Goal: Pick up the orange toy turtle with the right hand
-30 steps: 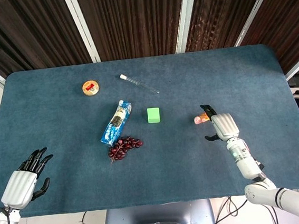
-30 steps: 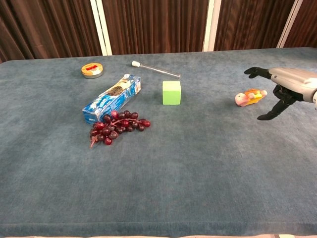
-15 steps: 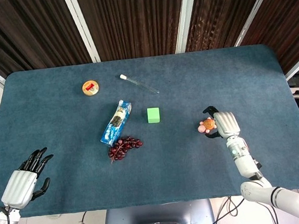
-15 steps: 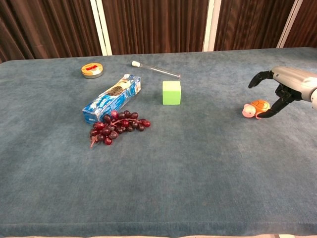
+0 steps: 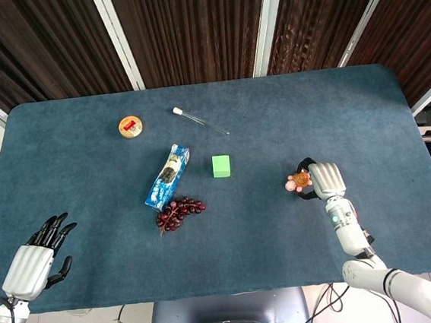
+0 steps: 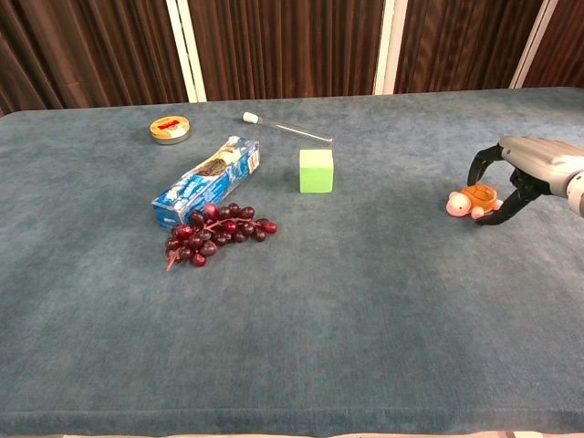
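The orange toy turtle (image 5: 300, 179) (image 6: 473, 201), with its pink head pointing left, sits on the blue table cloth at the right. My right hand (image 5: 323, 180) (image 6: 529, 166) is right beside it. The hand's fingers (image 6: 478, 167) curl over the shell from behind and the thumb is at its near side, so the turtle is between them, not yet pinched. It still touches the cloth. My left hand (image 5: 33, 263) hovers over the table's near left corner with its fingers spread and nothing in it; the chest view does not show it.
A green cube (image 5: 221, 165) (image 6: 317, 171) stands mid-table. Left of it lie a blue snack packet (image 5: 167, 176) (image 6: 206, 182) and red grapes (image 5: 178, 211) (image 6: 215, 233). Further back are a round tin (image 5: 130, 126) (image 6: 171, 129) and a clear tube (image 5: 200, 121) (image 6: 287, 130).
The turtle has shifted slightly nearer and turned upright. My right hand followed it down and its fingers have curled in around it. My left hand has not moved.
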Robot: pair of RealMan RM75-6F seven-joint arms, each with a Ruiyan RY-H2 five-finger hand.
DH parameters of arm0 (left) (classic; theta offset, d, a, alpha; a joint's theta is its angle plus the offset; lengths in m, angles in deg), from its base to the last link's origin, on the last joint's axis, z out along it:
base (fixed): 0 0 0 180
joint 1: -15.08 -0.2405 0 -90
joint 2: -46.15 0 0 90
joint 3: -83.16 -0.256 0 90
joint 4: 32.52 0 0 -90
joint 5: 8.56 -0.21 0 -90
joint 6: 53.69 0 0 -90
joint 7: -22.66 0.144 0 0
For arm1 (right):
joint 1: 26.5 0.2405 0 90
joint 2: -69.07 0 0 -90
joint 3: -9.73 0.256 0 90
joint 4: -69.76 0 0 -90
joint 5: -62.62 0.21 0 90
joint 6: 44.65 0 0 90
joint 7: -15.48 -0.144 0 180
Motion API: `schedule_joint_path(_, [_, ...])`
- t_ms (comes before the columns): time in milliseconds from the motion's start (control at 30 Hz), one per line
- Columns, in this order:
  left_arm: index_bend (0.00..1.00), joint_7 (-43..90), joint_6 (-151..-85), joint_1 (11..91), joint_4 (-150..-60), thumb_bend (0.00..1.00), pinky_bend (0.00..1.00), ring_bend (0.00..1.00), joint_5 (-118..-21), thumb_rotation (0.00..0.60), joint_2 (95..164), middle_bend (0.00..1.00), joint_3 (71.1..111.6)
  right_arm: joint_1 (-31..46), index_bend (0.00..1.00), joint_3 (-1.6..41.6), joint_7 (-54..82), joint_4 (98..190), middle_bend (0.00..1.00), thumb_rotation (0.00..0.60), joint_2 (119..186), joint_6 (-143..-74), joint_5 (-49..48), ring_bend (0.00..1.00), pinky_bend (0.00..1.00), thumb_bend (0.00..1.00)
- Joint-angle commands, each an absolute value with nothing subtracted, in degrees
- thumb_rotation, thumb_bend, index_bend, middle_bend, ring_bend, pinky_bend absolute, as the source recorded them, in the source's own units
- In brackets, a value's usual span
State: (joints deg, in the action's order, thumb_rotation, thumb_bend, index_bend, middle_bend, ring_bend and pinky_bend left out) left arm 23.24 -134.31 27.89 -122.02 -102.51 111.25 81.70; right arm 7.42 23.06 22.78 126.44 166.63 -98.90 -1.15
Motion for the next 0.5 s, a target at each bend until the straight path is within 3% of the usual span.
schedule_joint_path(33, [0.15,23.26,-134.41,27.8,-122.06,0.47,0.28,0.04,-102.39,0.6,111.25,0.0,81.73,7.65,0.57,22.85,20.79,123.76,0.43,0.6,168.28,-99.73,-2.69,1.0,1.0,0.39])
schedule_joint_path(133, [0.15,23.24,-134.42,27.76,-122.11,0.47,0.28,0.04,-102.32,0.6,111.18,0.0,81.74,7.67,0.62,22.62,18.49,121.6,0.48,0.6,169.25,-100.61,-4.3,1.0,1.0,0.71])
schedule_joint_path(233, [0.15,23.36,-134.34,27.83,-122.23,0.47,0.28,0.04,-102.32,0.6,111.17,0.0,81.79,7.61,0.72,21.99,16.46,119.46,0.55,0.6,170.07,-101.72,-6.28,1.0,1.0,0.96])
schedule_joint_path(367, [0.15,23.43,-134.14,27.88,-122.34,0.47,0.28,0.04,-102.07,0.6,111.1,0.0,81.87,7.47,0.84,21.27,13.87,116.55,0.65,0.6,171.22,-103.12,-8.5,1.0,1.0,1.0])
schedule_joint_path(500, [0.15,23.38,-134.19,27.85,-122.24,0.47,0.28,0.04,-102.13,0.6,111.13,0.0,81.83,7.3,0.87,20.75,13.52,114.52,0.7,0.6,171.92,-103.91,-9.73,1.0,1.0,1.0])
